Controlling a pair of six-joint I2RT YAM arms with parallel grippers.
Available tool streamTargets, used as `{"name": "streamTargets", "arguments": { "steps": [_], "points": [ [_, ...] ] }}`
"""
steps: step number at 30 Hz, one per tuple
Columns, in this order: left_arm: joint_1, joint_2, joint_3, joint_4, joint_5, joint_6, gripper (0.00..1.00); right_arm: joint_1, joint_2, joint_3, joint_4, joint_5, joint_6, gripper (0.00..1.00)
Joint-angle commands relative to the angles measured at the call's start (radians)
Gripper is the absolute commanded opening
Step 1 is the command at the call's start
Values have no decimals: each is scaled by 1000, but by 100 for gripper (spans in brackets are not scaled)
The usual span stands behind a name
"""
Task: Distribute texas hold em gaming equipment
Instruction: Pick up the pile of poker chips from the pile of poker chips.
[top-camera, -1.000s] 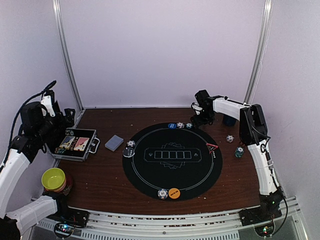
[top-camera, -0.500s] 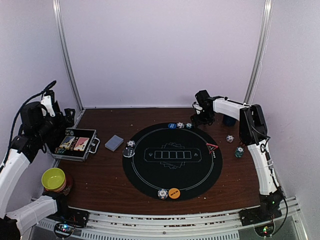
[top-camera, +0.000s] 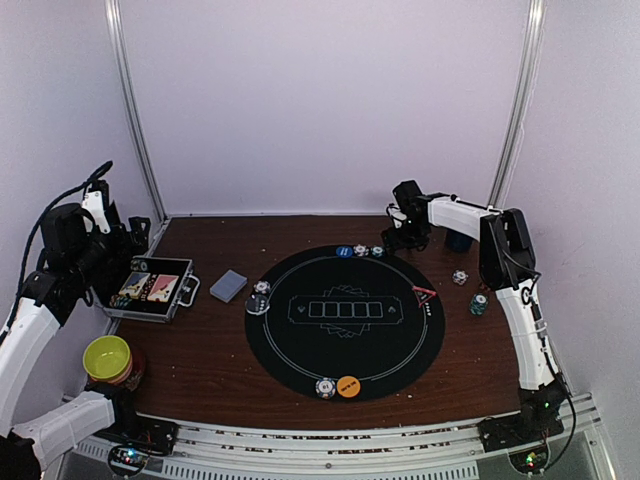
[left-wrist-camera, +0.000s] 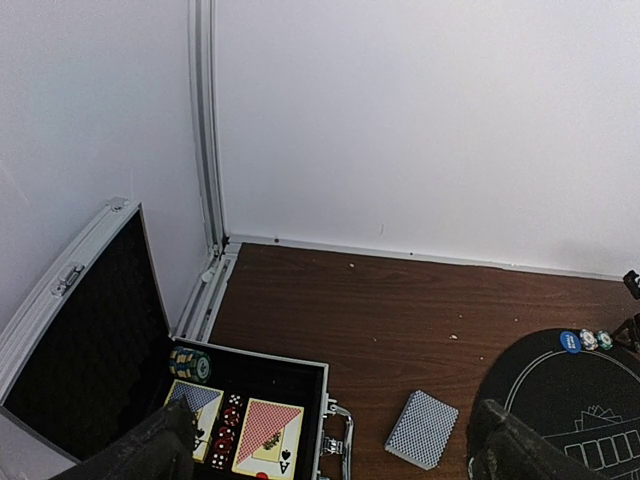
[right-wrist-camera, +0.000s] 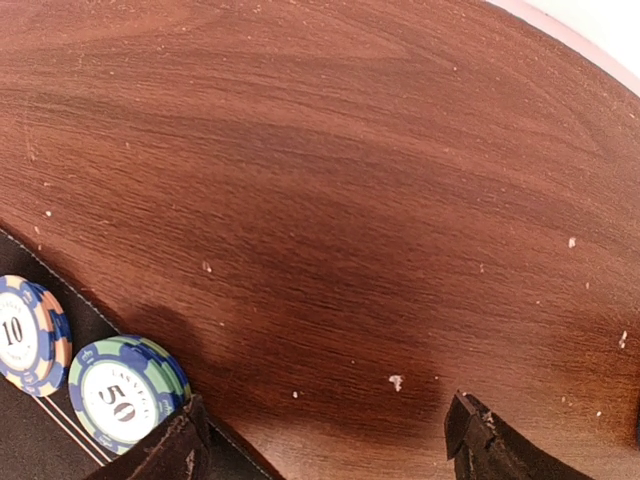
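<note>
The grey-blue-backed card deck (top-camera: 228, 286) (left-wrist-camera: 421, 442) lies on the wood left of the black round mat (top-camera: 345, 345). On the mat's rim sit a blue button (top-camera: 343, 251) (left-wrist-camera: 570, 341), striped chips (top-camera: 361, 250) (right-wrist-camera: 125, 390), a red triangle marker (top-camera: 424, 294), an orange button (top-camera: 348, 385) and more chips (top-camera: 326, 387). Two chip stacks (top-camera: 479, 303) stand on the wood to the right. My left gripper (left-wrist-camera: 330, 455) hangs open above the open case (top-camera: 152, 287). My right gripper (right-wrist-camera: 325, 445) is open over bare wood at the mat's far edge, its left finger (right-wrist-camera: 160, 455) beside the "50" chip.
The case (left-wrist-camera: 300, 375) holds two card packs, red dice and a chip stack (left-wrist-camera: 190, 363). A yellow-green bowl (top-camera: 107, 357) stands at the near left. A dark blue cup (top-camera: 458, 240) sits behind the right arm. White walls close in the back and sides.
</note>
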Motion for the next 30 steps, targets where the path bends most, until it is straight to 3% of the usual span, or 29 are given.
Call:
{"name": "streamTargets", "arguments": {
  "steps": [1, 30],
  "points": [
    [11, -8, 8, 29, -1, 5, 98, 4, 20, -25, 0, -51, -6, 83],
    [10, -6, 8, 28, -1, 5, 98, 15, -3, -13, -23, -5, -57, 83]
  ]
}}
